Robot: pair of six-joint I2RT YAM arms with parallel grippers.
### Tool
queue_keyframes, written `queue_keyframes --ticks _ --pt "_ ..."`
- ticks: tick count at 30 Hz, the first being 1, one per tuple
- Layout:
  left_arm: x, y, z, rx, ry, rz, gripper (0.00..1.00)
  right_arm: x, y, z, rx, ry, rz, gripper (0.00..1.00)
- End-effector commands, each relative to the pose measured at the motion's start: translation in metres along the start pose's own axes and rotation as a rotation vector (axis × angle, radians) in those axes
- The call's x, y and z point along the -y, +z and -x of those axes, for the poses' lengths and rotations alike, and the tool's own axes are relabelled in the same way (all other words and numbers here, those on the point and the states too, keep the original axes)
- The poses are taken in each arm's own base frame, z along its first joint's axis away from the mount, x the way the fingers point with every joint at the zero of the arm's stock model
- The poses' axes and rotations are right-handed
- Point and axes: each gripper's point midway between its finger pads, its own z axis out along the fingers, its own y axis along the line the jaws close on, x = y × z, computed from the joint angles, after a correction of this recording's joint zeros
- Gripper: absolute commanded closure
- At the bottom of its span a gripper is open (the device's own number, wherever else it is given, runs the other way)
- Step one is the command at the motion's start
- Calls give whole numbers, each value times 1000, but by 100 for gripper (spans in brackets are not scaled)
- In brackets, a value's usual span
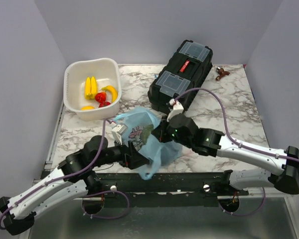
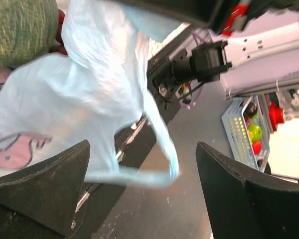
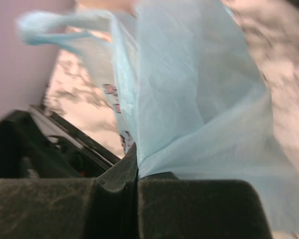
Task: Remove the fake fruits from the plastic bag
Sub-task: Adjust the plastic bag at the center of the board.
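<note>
We judge the task half done: fake fruits (image 1: 100, 97) lie in the white tub (image 1: 99, 113) at ten o'clock, but the plastic bag (image 1: 149, 142) near six o'clock, pinched by the right fingers (image 3: 189, 209), with the left fingers (image 2: 45, 189) spread at its handle, seems to hold a green lump (image 2: 20, 30).

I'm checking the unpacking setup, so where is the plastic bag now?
In the top view the plastic bag is at centre, just in front of the black toolbox, pinched by the shut right gripper, with the open left gripper at its left.
</note>
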Motion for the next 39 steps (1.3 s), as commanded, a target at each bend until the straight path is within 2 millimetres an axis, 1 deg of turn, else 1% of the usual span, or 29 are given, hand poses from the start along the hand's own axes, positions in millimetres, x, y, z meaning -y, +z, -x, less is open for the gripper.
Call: queue_keyframes --ticks 1,2,3,4,6,8,10,12,13,14,15,16,17,19,21,23,25,28,32,33,34,35,36,38,39 --pt "-17 -25 12 141 -50 96 14 -63 -2 52 74 -217 171 99" --pt "-19 -27 11 151 -64 100 14 -68 -2 58 85 -223 170 99" --pt "-20 -31 10 161 -72 100 14 -68 -2 61 88 -225 159 99" --pt "-20 -32 9 166 -82 99 13 -64 -1 60 82 -227 136 99" --pt "-21 -35 7 170 -95 93 13 -49 -1 49 48 -215 86 99" --pt "-24 -36 3 161 -108 95 13 -29 -3 30 4 -182 50 99" --pt "-25 -33 0 150 -112 94 13 -11 -9 3 -54 -132 48 99" --pt "-25 -28 -2 134 -106 81 11 5 -16 -34 -148 -82 67 99" --pt "-24 -25 -4 119 -99 72 11 6 -22 -48 -196 -50 98 99" --pt "-22 -20 -4 106 -93 68 10 14 -26 -67 -253 -32 108 99" --pt "-20 -17 -3 92 -83 65 10 18 -32 -79 -293 -2 118 99" --pt "-20 -12 -3 73 -75 72 10 27 -36 -92 -324 20 107 99" --pt "-21 -7 -4 51 -71 81 9 36 -40 -100 -340 50 86 99" --pt "-22 3 -3 13 -54 98 9 46 -50 -116 -387 88 80 99" --pt "-26 14 -2 -19 -40 126 9 58 -56 -124 -410 105 40 99" --pt "-28 24 1 -38 -21 150 10 64 -63 -126 -432 102 11 99" --pt "-31 32 5 -53 4 173 11 58 -69 -122 -450 92 25 99" --pt "-36 46 6 -74 25 185 15 51 -74 -125 -495 78 48 99" --pt "-45 59 2 -100 16 204 22 62 -70 -136 -547 54 -16 99" --pt "-46 61 0 -100 10 202 24 64 -68 -137 -546 53 -32 99" --pt "-43 62 0 -96 8 181 27 66 -66 -136 -534 52 -45 99" --pt "-41 61 -1 -94 8 162 27 67 -64 -133 -518 56 -54 95" --pt "-37 59 0 -83 10 142 27 66 -62 -128 -493 62 -57 87" --pt "-31 52 2 -60 18 118 26 58 -59 -118 -449 86 -35 55" --pt "-27 47 4 -45 26 102 24 56 -55 -110 -405 101 -34 44"
